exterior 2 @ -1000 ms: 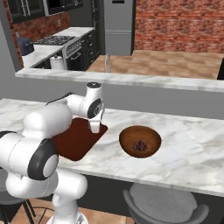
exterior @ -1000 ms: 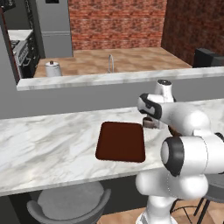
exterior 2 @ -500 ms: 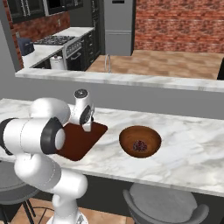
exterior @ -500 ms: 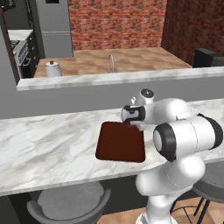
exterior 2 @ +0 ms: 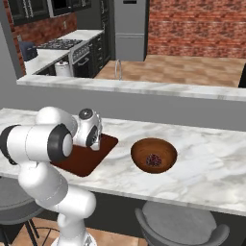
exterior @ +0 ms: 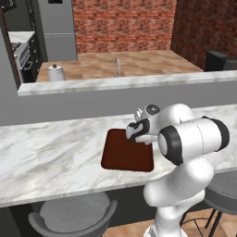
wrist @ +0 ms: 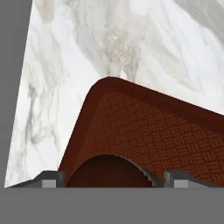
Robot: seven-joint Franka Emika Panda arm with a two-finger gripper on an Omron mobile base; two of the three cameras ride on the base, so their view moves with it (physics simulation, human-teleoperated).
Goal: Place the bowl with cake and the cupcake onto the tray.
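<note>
The dark maroon tray [exterior: 121, 156] lies flat on the marble counter, also seen as the tray [exterior 2: 82, 161] from the right. My gripper [exterior: 134, 136] hangs low over its far part, just above the patterned tray [wrist: 144, 131]. It is shut on the cupcake [wrist: 106, 169], whose dark top and ribbed wrapper edge show between the fingertips [wrist: 50, 180]. The orange-brown bowl [exterior 2: 153, 153] with the reddish cake piece [exterior 2: 153, 160] at its centre rests on the counter to the right of the tray, apart from it. In the left base view my arm hides the bowl.
A raised grey ledge [exterior: 115, 85] runs behind the counter, close to the tray's far side. Grey stools [exterior 2: 178, 226] stand below the counter's front edge. Bare marble [exterior: 51, 148] stretches left of the tray. A white canister [exterior: 56, 72] and a faucet [exterior: 116, 67] stand beyond the ledge.
My arm has swung left from the tray's right edge to over its far part and come lower, with the cupcake still held. Bowl and tray have not moved.
</note>
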